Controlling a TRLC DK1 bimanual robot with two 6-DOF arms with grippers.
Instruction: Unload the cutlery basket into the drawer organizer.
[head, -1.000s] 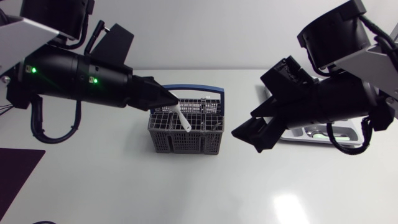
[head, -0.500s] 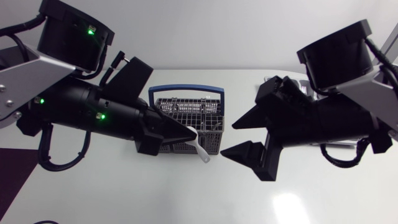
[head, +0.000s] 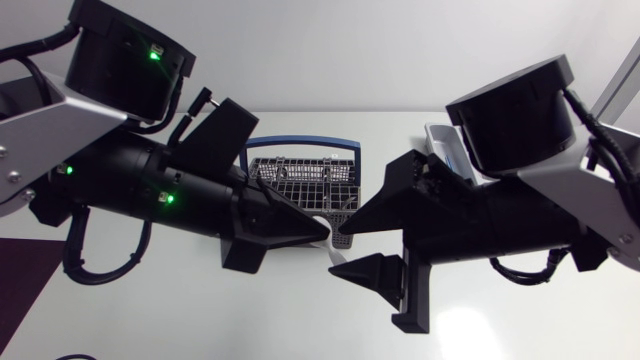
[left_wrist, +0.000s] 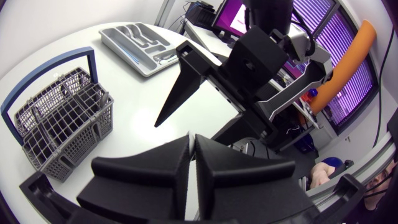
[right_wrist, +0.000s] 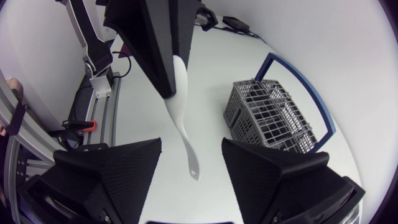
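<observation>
- Left gripper (head: 326, 233) clamps a white utensil (right_wrist: 181, 99), probably a spoon, above the table near the cutlery basket (head: 300, 176).
- Right gripper (right_wrist: 189, 149) gapes around its free end, apparently untouching.
- Advice: close right squarely before left releases.

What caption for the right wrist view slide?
Handoff pose: left gripper holds a white utensil between the fingers of the open right gripper, cutlery basket beside.

From above, our left arm (head: 150, 195) and right arm (head: 500, 215) cover the near side of the basket (head: 300, 175) and nearly all of the organizer (head: 442, 145). One end of the white spoon (right_wrist: 180, 115) is buried inside our left gripper (left_wrist: 192, 140).
</observation>
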